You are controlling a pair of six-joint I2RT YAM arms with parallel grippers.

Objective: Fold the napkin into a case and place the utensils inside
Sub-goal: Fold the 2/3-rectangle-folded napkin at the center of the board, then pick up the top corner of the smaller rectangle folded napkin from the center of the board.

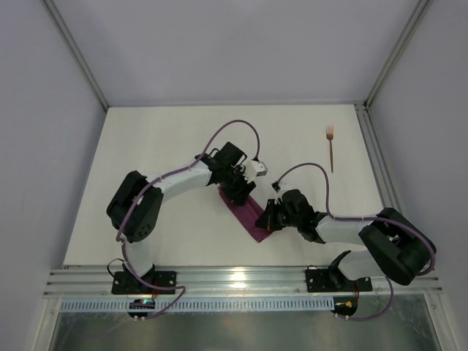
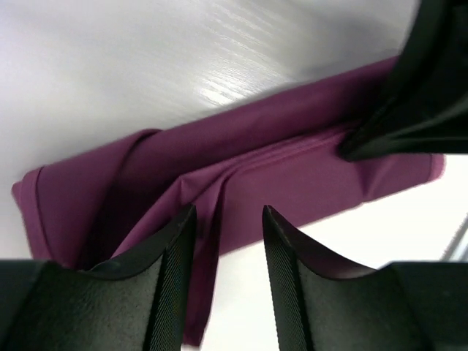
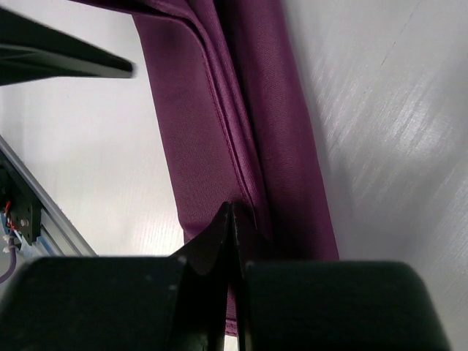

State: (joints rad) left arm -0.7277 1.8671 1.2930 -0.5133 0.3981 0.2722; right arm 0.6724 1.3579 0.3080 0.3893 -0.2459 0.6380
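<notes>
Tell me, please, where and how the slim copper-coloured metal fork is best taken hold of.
Probably grip the slim copper-coloured metal fork mid-handle, coming down from above with jaws across it: it lies flat on the white table, tines pointing away.

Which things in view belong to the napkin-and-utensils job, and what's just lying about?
Job: napkin, folded narrow; fork, far right; left gripper, open; right gripper, pinching the napkin.
Not the job: table; metal rail. Both are fixtures.
</notes>
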